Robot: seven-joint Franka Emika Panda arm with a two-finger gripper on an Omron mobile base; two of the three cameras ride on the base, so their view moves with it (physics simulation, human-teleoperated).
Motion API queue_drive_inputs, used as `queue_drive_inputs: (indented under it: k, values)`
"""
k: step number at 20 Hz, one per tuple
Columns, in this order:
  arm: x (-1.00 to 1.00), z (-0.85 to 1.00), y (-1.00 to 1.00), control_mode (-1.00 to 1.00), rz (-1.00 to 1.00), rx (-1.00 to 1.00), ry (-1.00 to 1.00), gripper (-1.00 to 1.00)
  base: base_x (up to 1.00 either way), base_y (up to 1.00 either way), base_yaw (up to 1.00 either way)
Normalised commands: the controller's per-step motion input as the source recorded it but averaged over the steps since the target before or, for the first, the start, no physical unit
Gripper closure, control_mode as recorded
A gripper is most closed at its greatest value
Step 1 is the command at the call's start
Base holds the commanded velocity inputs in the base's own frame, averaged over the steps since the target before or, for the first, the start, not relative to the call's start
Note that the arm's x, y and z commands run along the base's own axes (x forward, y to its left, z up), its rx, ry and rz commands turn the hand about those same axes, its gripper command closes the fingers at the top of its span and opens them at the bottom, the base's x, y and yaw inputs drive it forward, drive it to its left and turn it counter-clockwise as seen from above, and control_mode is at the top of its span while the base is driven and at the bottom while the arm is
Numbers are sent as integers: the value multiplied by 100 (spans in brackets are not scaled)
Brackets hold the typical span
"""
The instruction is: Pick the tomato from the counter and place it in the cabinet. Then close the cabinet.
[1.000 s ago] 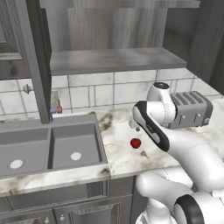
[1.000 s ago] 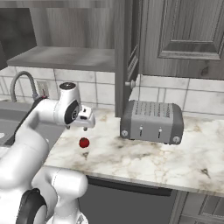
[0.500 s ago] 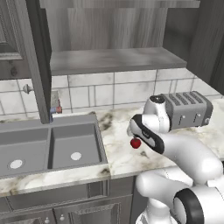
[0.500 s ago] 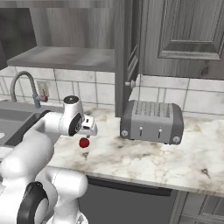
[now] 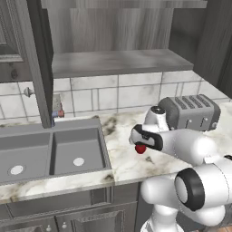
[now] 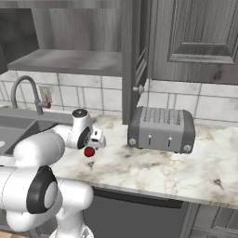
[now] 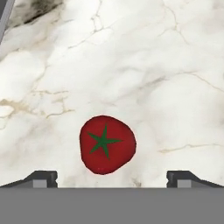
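Over the last second the white arm has been folding down and lowering its hand toward the small, glossy red tomato [image 5: 141, 148], which itself is lying where it was before, on the white marble desk with brown-grey veining [image 5: 127, 165]. The jaws [image 7: 111, 177] are now hanging just above the fruit and standing wide apart: in the hand view the two dark fingertips [image 7: 42, 178] are sitting at either side of the bottom edge, with the tomato and its green star-shaped stem mark lying between and a little ahead of them, not touched by either.

In the left base view the tomato is peeking out beneath the dark wrist, between the grey double-basin sink [image 5: 50, 152] and the boxy grey metal toaster [image 5: 192, 112]. In the right base view the red ball [image 6: 89, 151] is resting on the marble just below the hand, well apart from the toaster [image 6: 161, 129] and from the sink's curved grey tap [image 6: 24, 90].

Above the desk, the dark grey wood-grain wall cabinet [image 5: 115, 61] is standing open, its grey shelf bare and facing the room, with one raised-panel door [image 6: 135, 56] swung out edge-on over the toaster. White tiling is running along the wall behind.
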Motion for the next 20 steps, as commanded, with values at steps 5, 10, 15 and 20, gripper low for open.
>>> queue_drive_inputs:
  k: [5,10,15,20]
  values:
    - [20,-36,0,-100,0,0,4,-100,0,0,0]
    - [11,-33,5,-100,0,0,4,-100,0,0,0]
    - [4,-40,11,-100,0,0,6,-100,0,0,0]
    - [2,-27,7,-100,0,0,5,100,0,0,0]
